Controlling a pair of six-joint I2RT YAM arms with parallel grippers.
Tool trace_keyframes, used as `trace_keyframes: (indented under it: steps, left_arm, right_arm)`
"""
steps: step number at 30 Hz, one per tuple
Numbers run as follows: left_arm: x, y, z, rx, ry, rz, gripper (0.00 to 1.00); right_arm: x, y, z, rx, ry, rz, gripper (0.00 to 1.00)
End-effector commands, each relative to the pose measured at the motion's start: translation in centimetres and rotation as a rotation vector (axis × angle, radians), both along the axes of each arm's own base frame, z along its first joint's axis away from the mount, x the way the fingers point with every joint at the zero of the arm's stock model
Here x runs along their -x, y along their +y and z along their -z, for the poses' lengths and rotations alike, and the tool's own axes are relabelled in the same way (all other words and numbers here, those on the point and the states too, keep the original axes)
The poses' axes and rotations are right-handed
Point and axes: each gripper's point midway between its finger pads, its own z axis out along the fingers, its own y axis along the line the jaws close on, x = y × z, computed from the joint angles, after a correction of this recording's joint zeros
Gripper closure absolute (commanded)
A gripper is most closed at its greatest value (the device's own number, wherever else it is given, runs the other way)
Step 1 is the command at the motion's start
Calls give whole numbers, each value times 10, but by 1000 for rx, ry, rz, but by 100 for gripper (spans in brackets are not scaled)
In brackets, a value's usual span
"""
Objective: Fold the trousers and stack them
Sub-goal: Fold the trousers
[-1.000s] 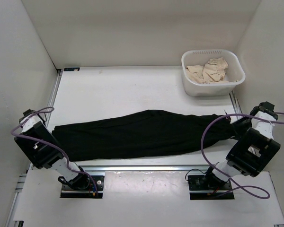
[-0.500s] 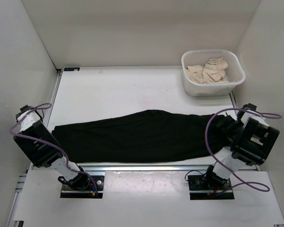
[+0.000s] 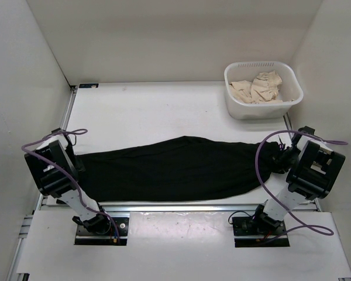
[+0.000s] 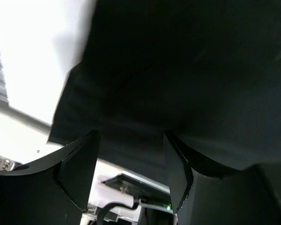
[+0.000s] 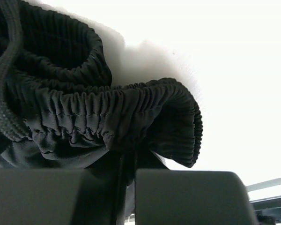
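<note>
The top camera looked down from high behind the near edge of the bench (image 3: 164, 111), far enough back to take in all of it. The left wrist camera hung close over the trousers (image 3: 175, 167) at their left end, facing past its own fingers (image 4: 79, 171). The right wrist camera sat nearer still, against the gathered waistband (image 5: 112, 108). Both ends also appeared in the top view.

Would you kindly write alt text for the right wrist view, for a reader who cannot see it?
The right pincer is shut on the bunched elastic waistband of the black trousers, seen close up. A black drawcord runs down the left edge, and the bright white table fills the background.
</note>
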Motion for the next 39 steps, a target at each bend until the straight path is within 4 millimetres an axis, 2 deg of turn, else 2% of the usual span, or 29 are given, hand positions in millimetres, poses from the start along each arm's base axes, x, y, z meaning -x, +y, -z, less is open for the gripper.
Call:
trace_keyframes:
  steps: [1,2,4,5,6,8,9,10,11,12,14,15,17,18,20,21,22,23,24,25,26,27,28,29,30,31,34,36,39]
  left_arm:
    - [-30,4,6,-49,-77,46,32]
    - [-33,2,10,-47,-73,61,32]
    - [-53,-8,11,-42,-91,120,33]
    - [-59,-12,12,-41,-92,143,33]
    - [-67,-22,14,-36,-86,185,33]
    - [-83,-27,9,-45,-110,219,33]
    - [-89,-35,14,-28,-102,246,33]
    - [-94,-37,13,-28,-104,258,34]
    - [-94,-39,15,-37,-90,272,34]
    - [-97,-42,18,-33,-82,284,34]
    - [-102,-49,19,-41,-76,319,35]
    - [-101,-53,19,-37,-68,330,35]
    - [-104,-61,19,-33,-58,358,35]
    - [-104,-61,19,-33,-58,358,35]
    - [-109,-69,18,-18,-73,379,35]
    - [-107,-70,18,-15,-64,379,35]
    - [-107,-72,18,-4,-67,379,35]
    - [-112,-76,17,2,-79,390,35]
    - [-112,-76,17,2,-79,390,35]
    - [-112,-76,17,2,-79,390,35]
    - [-113,-81,17,13,-82,401,35]
    - [-113,-81,17,13,-83,401,35]
    - [-113,-81,17,13,-83,401,35]
    - [-112,-79,17,4,-80,401,35]
    - [-112,-79,17,4,-80,401,35]
    - [-112,-79,17,4,-80,401,35]
    - [-114,-79,15,4,-80,401,35]
    - [-118,-79,10,-2,-99,401,35]
    - [-120,-78,5,-5,-108,401,35]
  right_arm:
    - [-16,-25,12,131,-35,11,100]
    - [-18,-34,5,178,-44,18,100]
    - [-22,-48,-20,273,-90,66,100]
    - [-22,-51,-31,310,-98,63,100]
    - [-25,-63,-57,405,-139,94,100]
    - [-27,-61,-95,531,-171,63,100]
    - [-39,-47,-117,598,-212,2,100]
    - [-32,-52,-138,723,-201,-1,100]
    - [-33,-43,-149,774,-212,-34,100]
    - [-44,-12,-159,802,-267,-113,100]
    - [-41,13,-177,906,-300,-170,100]
    - [-51,59,-186,889,-402,-239,100]
    - [-51,101,-177,880,-416,-334,100]
    - [-49,142,-174,859,-461,-433,100]
    - [-60,191,-168,865,-494,-469,100]
    - [-49,228,-166,868,-510,-572,100]
    - [-60,267,-162,852,-526,-591,100]
    - [-51,306,-163,843,-564,-664,100]
    - [-46,326,-139,903,-489,-743,100]
    - [-53,366,-160,833,-574,-707,100]
    - [-37,400,-158,815,-606,-770,100]
    - [-29,420,-134,833,-572,-825,100]
    - [-21,440,-130,810,-589,-849,100]
    - [-5,466,-131,759,-630,-865,100]
    - [4,477,-114,743,-617,-883,100]
    - [14,484,-108,715,-618,-894,100]
    - [25,493,-86,648,-599,-891,100]
    - [28,486,-74,662,-582,-878,100]
    - [33,490,-64,665,-569,-896,100]
